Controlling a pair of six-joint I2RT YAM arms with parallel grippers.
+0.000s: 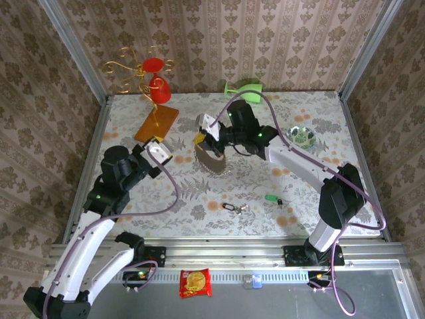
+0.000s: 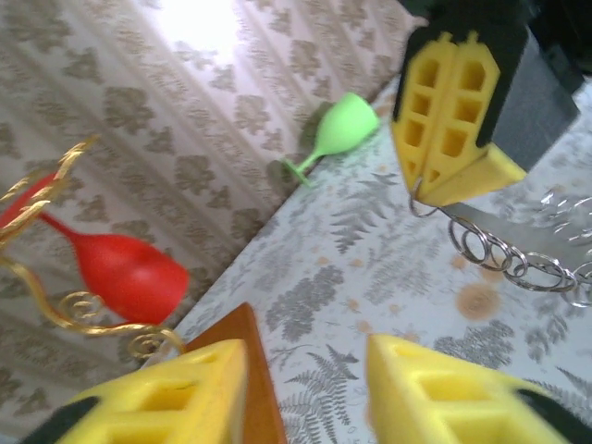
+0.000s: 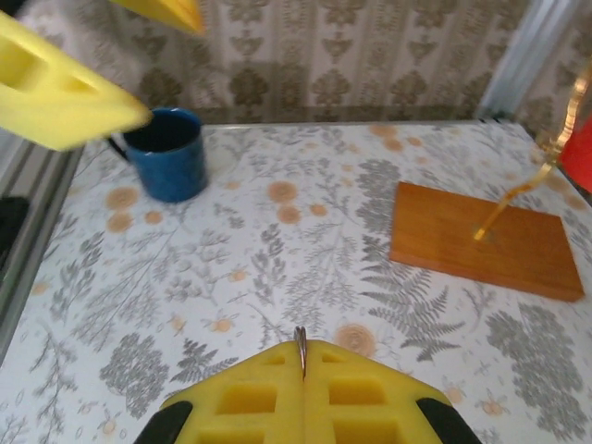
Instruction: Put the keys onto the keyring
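I am watching the counter [image 1: 199, 193], which is wearing a grey fern-and-flower cover. Two keys are lying apart near its front middle: a silver key [image 1: 234, 208] with a small ring and, to its right, a green-headed key [image 1: 271, 197]. A patterned dish [image 1: 302, 136] is sitting at the right, and a wooden base [image 1: 157, 123] is resting far left. A green goblet [image 1: 242, 87] is lying at the far edge, and a blue mug [image 3: 171, 153] is standing upright near a side rail.
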